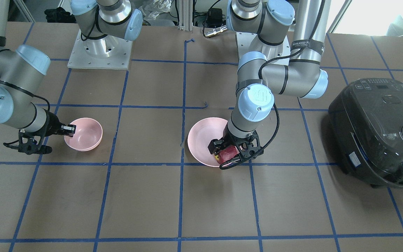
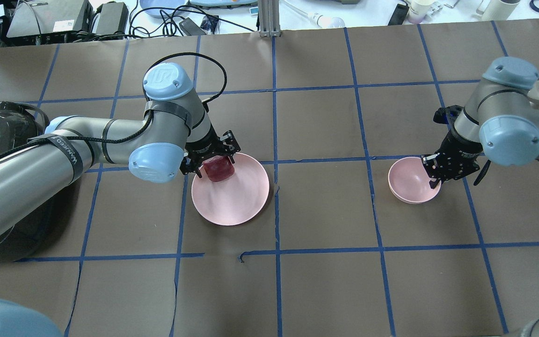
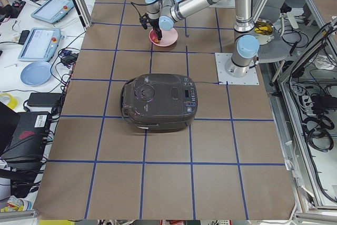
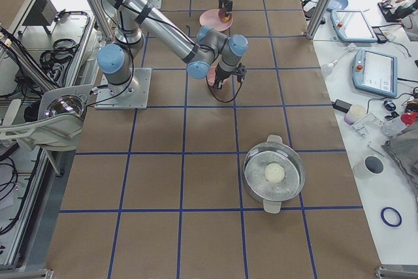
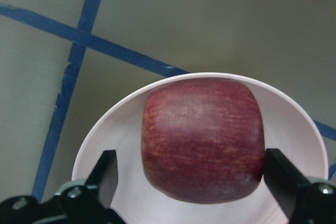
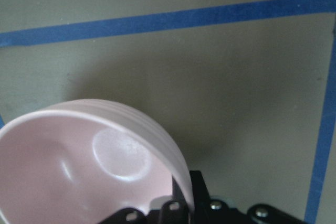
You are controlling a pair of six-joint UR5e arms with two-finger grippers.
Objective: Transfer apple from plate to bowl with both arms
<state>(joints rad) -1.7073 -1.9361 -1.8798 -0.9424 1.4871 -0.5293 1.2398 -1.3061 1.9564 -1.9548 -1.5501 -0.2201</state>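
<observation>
The apple [image 5: 202, 140] is dark red with fine paler streaks, blocky and flat-sided. In the front-facing view we see a yellow patch low on it. It sits on the plate [image 2: 236, 199], close to the rim on the side away from the robot's base and toward its left. The left end effector [image 2: 214, 164] is spread around the apple. One finger [image 5: 107, 177] stands clear, with pink plate showing between, and the other touches the skin or lies just beside it.

The bench [image 2: 325, 210] is brown board marked into squares by blue tape. Past its side opposite the robot's base we see a white side table [image 4: 339, 50] carrying tablets [image 4: 375, 70].

The bowl [image 2: 407, 180] sits well apart from the plate, toward the robot's right. The right end effector [image 2: 434, 178] pinches its rim on the side away from the plate, one finger outside the wall. A dark rice cooker [image 1: 380, 133], lid down, stands on the plate's other side. A steel pot [image 4: 274, 174] with a pale ball in it stands far beyond the bowl.
</observation>
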